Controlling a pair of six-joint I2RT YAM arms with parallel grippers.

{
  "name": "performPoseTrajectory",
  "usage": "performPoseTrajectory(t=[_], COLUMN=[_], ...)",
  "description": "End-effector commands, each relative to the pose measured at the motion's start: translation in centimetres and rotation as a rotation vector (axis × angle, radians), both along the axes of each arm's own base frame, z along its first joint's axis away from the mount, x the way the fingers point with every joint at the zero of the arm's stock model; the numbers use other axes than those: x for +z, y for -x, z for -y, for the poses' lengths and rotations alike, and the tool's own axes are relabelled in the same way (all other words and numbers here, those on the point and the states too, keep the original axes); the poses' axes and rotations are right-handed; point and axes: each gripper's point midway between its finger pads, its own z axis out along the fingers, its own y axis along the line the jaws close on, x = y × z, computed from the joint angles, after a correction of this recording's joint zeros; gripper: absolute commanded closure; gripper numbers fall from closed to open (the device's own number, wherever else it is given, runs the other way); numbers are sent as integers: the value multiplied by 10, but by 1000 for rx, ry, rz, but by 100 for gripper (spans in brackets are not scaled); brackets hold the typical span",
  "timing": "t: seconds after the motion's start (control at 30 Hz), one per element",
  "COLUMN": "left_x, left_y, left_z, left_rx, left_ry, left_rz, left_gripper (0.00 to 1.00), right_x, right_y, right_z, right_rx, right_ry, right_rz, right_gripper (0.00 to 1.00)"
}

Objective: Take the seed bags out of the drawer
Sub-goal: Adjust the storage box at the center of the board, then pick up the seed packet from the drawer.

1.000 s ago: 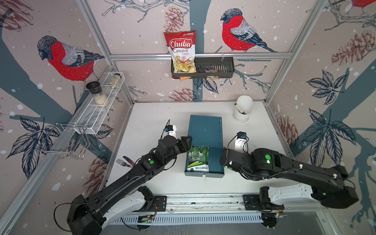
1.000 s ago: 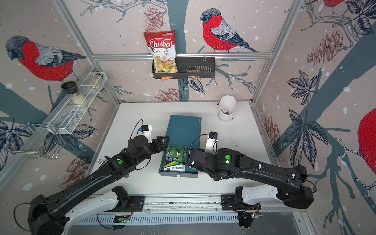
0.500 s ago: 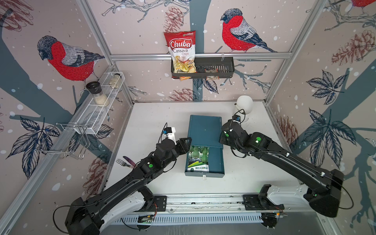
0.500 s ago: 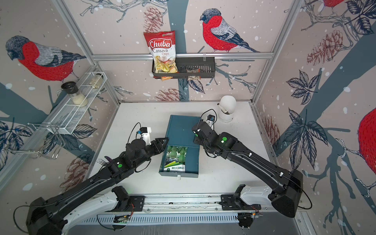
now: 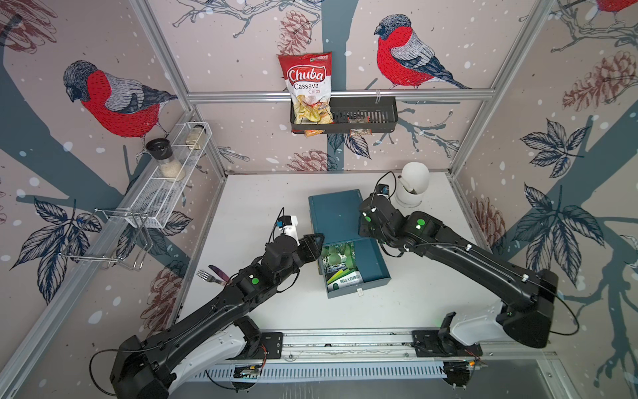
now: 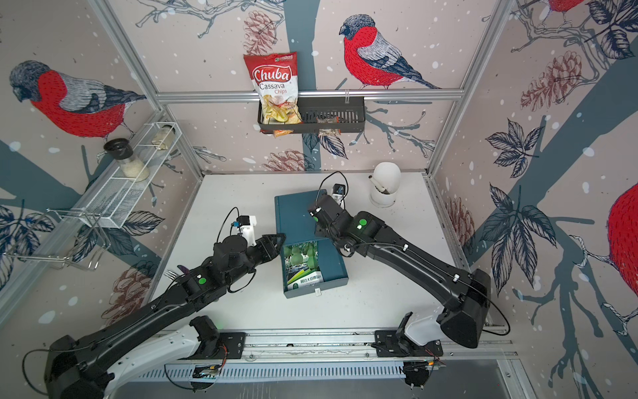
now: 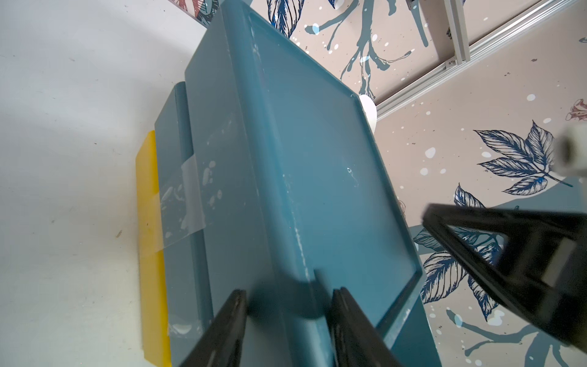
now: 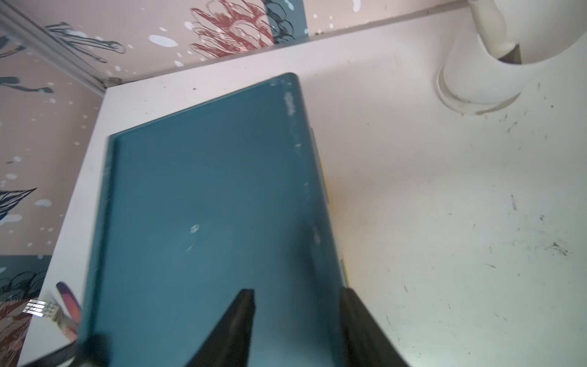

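Here, seed bag [image 5: 340, 264] lies beside left fingers [image 5: 317, 237].

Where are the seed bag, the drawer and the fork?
seed bag [image 5: 340, 264]: in a top view, middle of its green-and-white front.
drawer [image 5: 371, 264]: in a top view, bare floor beside the bag.
fork [image 5: 204, 275]: in a top view, tines.

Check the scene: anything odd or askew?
Yes: clear tape runs from the box's side onto a yellow sheet poking out beneath it, like a makeshift anchor. A fork lies at the table's left edge.
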Motion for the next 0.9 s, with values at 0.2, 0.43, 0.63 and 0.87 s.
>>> performPoseTrajectory(t=[0.2, 0.43, 0.63, 0.87], left_x=[-13, -14, -15, -11], left_y=[-5, -5, -3, -4], left_z=[-20, -15, -15, -12], left_rx=[72, 43, 30, 15], left_ry=[-149, -166, -178, -180], left_rz=[-31, -31, -29, -13], left_gripper=[54, 55, 56, 58], right_x=[-44, -71, -92, -114], right_y=[85, 79, 76, 81], right_z=[-15, -37, -40, -54], right_rx=[100, 121, 94, 105], right_ry=[65, -27, 6, 14], right_rz=[-82, -155, -220, -288], right_gripper=[30, 29, 31, 39])
